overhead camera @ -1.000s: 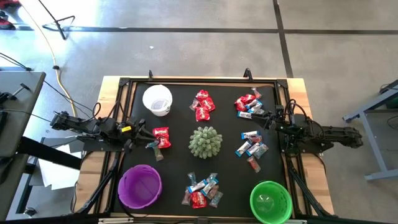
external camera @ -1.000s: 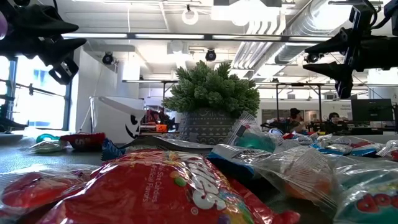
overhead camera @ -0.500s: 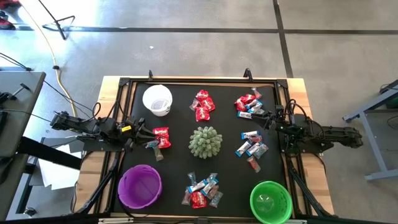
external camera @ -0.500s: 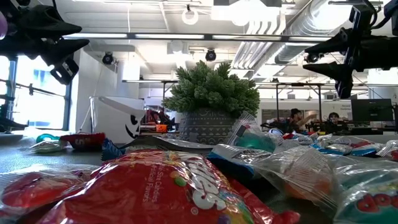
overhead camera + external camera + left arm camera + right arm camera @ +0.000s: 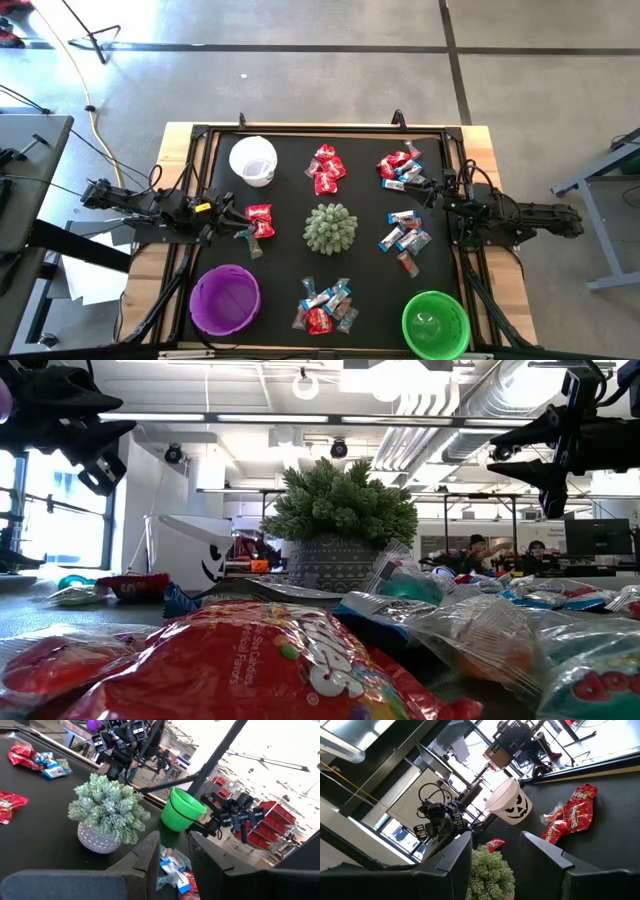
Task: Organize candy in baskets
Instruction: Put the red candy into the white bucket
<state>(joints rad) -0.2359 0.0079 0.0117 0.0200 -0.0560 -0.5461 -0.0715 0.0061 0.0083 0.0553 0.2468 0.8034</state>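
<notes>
Wrapped candy lies in several small piles on the black table top: red ones (image 5: 327, 168) at the far middle, red and blue ones (image 5: 400, 168) at the far right, blue ones (image 5: 405, 235) at the right, red ones (image 5: 258, 222) at the left, and a mixed pile (image 5: 325, 305) at the near edge. The white basket (image 5: 253, 160) stands far left, the purple basket (image 5: 225, 298) near left, the green basket (image 5: 435, 323) near right. My left gripper (image 5: 228, 218) hovers open beside the left pile. My right gripper (image 5: 445, 195) hovers open by the right edge. Both are raised off the table.
A spiky pale-green plant in a grey pot (image 5: 330, 228) stands at the table's middle, between the candy piles. A raised black frame (image 5: 320, 130) runs around the table top. In the low view, people show in the room far behind the table.
</notes>
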